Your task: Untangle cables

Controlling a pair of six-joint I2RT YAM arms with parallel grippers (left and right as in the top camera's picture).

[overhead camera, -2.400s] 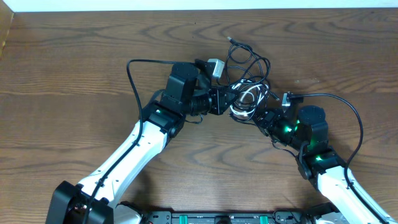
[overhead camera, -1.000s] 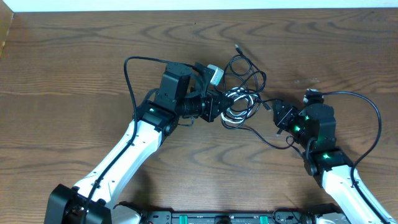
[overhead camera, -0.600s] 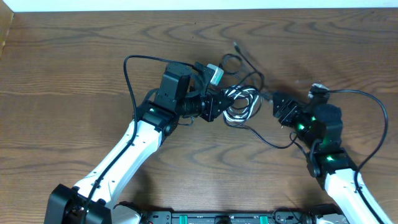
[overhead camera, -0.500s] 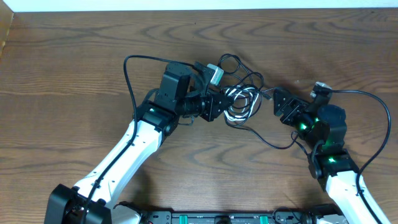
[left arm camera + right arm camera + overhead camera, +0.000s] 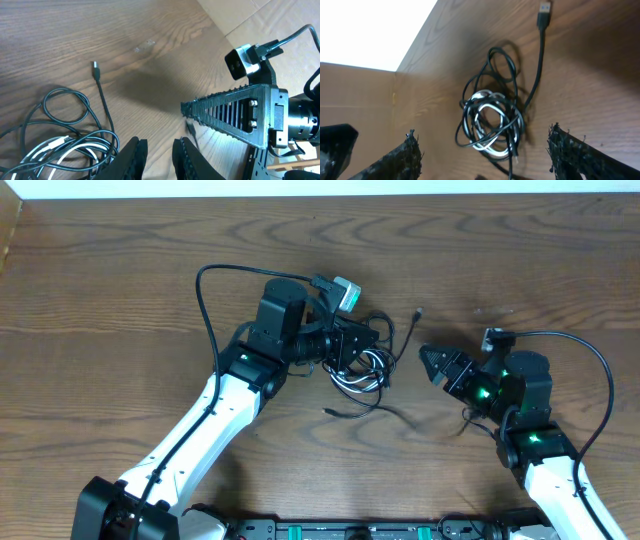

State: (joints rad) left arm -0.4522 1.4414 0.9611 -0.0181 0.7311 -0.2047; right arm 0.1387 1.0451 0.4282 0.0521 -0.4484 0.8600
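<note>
Brown wood-grain table (image 5: 120,280), with a white strip along its far edge.

Item 1: cables (image 5: 362,370). They lay as one tangled bundle of thin black and white cords near the table's centre. The white cord (image 5: 487,119) was coiled inside the black loops. One black strand ran out to the far right and ended in a small plug (image 5: 417,311) lying free on the wood. Another black strand trailed toward the near side, with a loose end (image 5: 330,412) to the left and a thin tail to the right.

Item 2: left gripper (image 5: 159,141). It was positioned at the far edge of the bundle, and its jaws were narrowly apart. The wrist view showed bare wood between the tips. The cord loops reached the outer side of one finger, but contact could not be judged.

Item 3: right gripper (image 5: 435,362). It was to the right of the bundle and clear of it, pointing left toward it. Its jaws were spread wide and held nothing. In its own wrist view the bundle sat between the two fingers and beyond them.
</note>
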